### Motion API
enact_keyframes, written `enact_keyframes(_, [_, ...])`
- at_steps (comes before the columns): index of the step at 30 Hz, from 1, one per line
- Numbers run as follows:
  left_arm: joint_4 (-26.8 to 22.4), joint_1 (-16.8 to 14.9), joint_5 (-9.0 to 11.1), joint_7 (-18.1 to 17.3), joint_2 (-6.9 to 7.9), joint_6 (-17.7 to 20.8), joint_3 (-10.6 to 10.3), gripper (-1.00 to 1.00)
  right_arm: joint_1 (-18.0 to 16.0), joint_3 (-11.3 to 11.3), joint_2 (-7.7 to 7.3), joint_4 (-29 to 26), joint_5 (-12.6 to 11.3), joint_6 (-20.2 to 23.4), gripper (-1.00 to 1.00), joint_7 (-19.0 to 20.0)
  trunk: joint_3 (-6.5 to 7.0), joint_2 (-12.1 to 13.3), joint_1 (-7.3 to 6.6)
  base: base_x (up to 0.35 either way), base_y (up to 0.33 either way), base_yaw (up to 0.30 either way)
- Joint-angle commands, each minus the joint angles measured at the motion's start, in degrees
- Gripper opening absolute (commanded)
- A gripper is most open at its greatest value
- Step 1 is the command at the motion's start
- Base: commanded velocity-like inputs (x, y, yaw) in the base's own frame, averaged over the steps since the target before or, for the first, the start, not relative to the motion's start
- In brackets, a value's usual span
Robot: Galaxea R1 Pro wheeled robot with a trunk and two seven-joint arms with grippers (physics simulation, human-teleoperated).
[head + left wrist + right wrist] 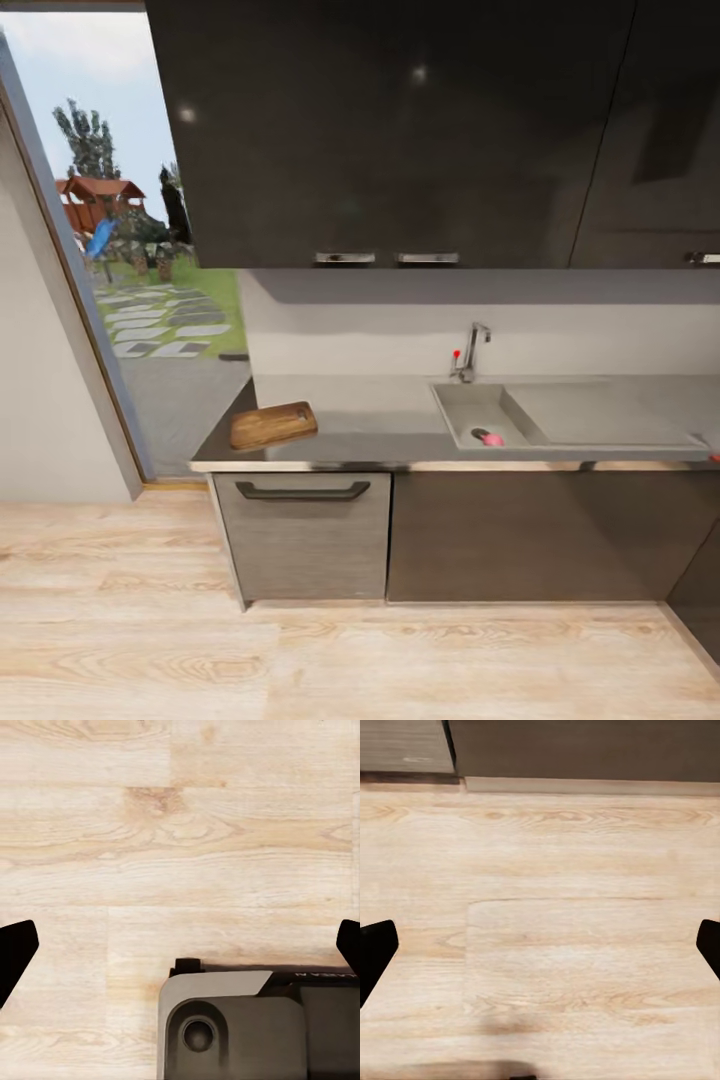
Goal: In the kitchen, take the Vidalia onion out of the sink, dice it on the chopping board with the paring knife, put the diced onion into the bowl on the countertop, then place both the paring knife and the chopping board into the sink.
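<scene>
Nothing is looking done yet: the onion (490, 437) is sitting in the sink (462, 410), well apart from the board (272, 425). Both grippers, left (180, 949) and right (540, 949), are hanging spread wide and empty over the floor (350, 650).

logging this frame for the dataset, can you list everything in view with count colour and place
Vidalia onion: 1, pinkish-red, in the sink basin near its front edge
chopping board: 1, brown wood, on the countertop's left end
sink: 1, grey, set in the countertop, drainboard to its right
tap: 1, steel with a red dot, behind the basin
countertop: 1, grey, over the lower cabinets
upper cabinets: dark, glossy, above the counter
drawer front: 1, grey with a dark handle, below the board
floor: pale wood
doorway: 1, at left, garden outside
left gripper: dark fingertips wide apart, over the floor
right gripper: dark fingertips wide apart, over the floor
</scene>
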Motion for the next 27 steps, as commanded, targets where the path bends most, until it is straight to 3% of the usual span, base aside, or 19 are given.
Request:
enact_keyframes(1, [-0.06,0.00,0.07,-0.03,0.02,-0.03,0.04,1.00,-0.02,0.07,-0.01,-0.03,0.05,-0.11,1.00,-0.22,-0.11,-0.11,0.04,0.075,0.307,0.000])
enact_keyframes(19, [-0.06,0.00,0.04,-0.03,0.08,-0.03,-0.01,1.00,-0.02,0.07,-0.01,0.06,0.05,-0.11,1.00,-0.23,-0.11,-0.11,0.04,0.072,0.304,0.000])
enact_keyframes(27, [-0.06,0.00,0.04,-0.03,0.08,-0.03,-0.01,1.00,-0.01,0.07,-0.01,0.06,0.05,-0.11,1.00,-0.26,-0.11,-0.11,0.04,0.011,0.124,0.000])
